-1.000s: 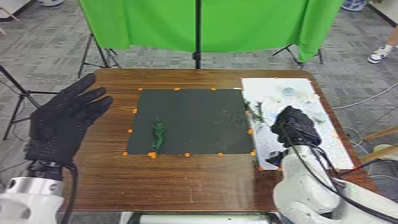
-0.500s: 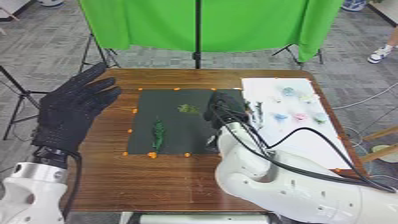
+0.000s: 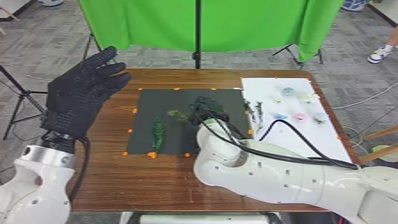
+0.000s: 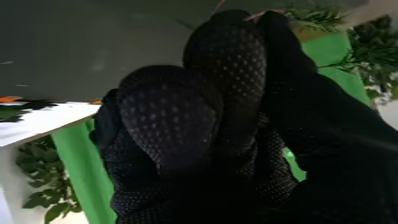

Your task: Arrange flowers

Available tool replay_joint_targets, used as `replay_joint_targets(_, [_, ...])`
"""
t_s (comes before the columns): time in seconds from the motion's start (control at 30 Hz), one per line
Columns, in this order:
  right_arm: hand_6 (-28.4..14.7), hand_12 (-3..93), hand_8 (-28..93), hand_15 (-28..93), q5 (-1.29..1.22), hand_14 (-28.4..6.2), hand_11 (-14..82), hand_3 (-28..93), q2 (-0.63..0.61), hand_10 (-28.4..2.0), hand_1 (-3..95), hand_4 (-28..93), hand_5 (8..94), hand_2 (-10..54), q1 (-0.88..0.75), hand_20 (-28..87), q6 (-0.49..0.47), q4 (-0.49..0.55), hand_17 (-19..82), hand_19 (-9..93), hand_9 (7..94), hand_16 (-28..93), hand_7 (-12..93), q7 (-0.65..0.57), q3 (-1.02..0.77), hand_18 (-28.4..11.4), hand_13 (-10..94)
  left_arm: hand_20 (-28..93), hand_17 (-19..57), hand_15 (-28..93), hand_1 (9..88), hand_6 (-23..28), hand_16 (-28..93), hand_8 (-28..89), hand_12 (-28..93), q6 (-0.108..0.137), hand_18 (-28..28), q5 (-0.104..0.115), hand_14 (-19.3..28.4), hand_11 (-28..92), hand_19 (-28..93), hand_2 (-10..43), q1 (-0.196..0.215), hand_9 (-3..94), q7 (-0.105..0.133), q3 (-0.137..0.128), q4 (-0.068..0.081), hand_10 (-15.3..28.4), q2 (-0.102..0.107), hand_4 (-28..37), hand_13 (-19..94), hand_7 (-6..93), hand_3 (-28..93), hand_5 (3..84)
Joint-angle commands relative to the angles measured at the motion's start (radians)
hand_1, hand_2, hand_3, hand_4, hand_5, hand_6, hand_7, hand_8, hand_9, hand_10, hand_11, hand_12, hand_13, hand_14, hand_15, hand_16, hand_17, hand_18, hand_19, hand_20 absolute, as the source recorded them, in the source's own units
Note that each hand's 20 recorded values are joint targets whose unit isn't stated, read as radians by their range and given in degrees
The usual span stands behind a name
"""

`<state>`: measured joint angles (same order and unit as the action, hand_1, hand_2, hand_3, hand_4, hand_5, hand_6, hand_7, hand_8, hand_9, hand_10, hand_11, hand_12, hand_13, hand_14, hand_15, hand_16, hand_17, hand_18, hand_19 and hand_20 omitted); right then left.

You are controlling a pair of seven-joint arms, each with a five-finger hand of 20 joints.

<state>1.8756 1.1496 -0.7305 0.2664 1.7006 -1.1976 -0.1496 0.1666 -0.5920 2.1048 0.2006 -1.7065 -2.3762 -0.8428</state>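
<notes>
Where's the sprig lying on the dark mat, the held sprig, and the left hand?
Lying sprig (image 3: pixel 159 134), head view, middle of its leaves.
Held sprig (image 4: pixel 318 19), right wrist view, its leafy part.
Left hand (image 3: pixel 75 97), head view, middle of the glove.

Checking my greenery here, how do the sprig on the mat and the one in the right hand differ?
The mat sprig lies on the black mat; the held sprig is pinched in the right hand. In the head view, the mat sprig looks longer and darker than the held sprig. Both are green.

The arms (image 3: pixel 258 172) are white and rounded, with a silvery collar (image 3: pixel 51 156) on the left. Black cables (image 3: pixel 311 142) loop along the right; the right hand (image 3: pixel 209 107) wears a dotted black glove (image 4: pixel 169 120).
</notes>
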Motion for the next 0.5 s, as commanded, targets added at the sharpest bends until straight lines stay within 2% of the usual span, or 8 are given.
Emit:
replay_joint_targets(0.03, [-1.8,16.0,11,61,0.005,-5.5,43.1,71,0.006,-9.7,51.8,-27,92.4,-9.5,-0.025,29,-0.111,0.015,49,93,93.7,20,18,0.007,0.004,-23.8,93,6,-10.0,50,23.4,10.5,-9,-10,11,-0.009,28.4,0.010,28.4,27,59,7.1,0.018,32.7,0.008,0.004,0.005,21.8,0.016,-22.9,24,15.1,77,37.1])
replay_joint_targets(0.3, [-1.4,15.7,8,61,-0.021,-6.1,43.2,70,0.015,-10.2,47.5,-27,93.2,-9.5,-0.013,29,-0.163,0.027,48,93,93.7,21,18,0.008,0.024,-24.1,93,6,-10.0,50,23.4,10.5,-9,-10,11,-0.015,28.4,0.014,28.4,27,59,7.2,0.003,32.7,0.021,0.017,0.011,21.8,0.033,-22.6,24,15.2,77,37.1])
replay_joint_targets(0.43, [-0.9,14.9,7,61,-0.019,-6.5,44.4,71,0.019,-10.4,46.6,-27,93.6,-9.5,-0.022,29,-0.199,0.039,48,93,93.7,20,20,0.019,0.013,-24.3,93,6,-10.1,50,23.4,10.5,-9,-10,11,-0.014,28.4,0.010,28.4,27,59,7.2,-0.005,32.7,0.013,0.018,0.012,21.9,0.029,-22.5,24,15.2,77,37.1])
replay_joint_targets(0.5, [-0.8,14.6,6,61,-0.016,-6.6,45.1,71,0.020,-10.6,46.3,-27,93.7,-9.5,-0.021,29,-0.203,0.042,48,93,93.7,20,21,0.024,0.018,-24.5,93,6,-10.1,50,23.4,10.5,-9,-10,11,-0.012,28.4,0.012,28.4,27,59,7.2,-0.001,32.8,0.017,0.017,0.012,21.8,0.031,-22.5,24,15.2,77,37.1])
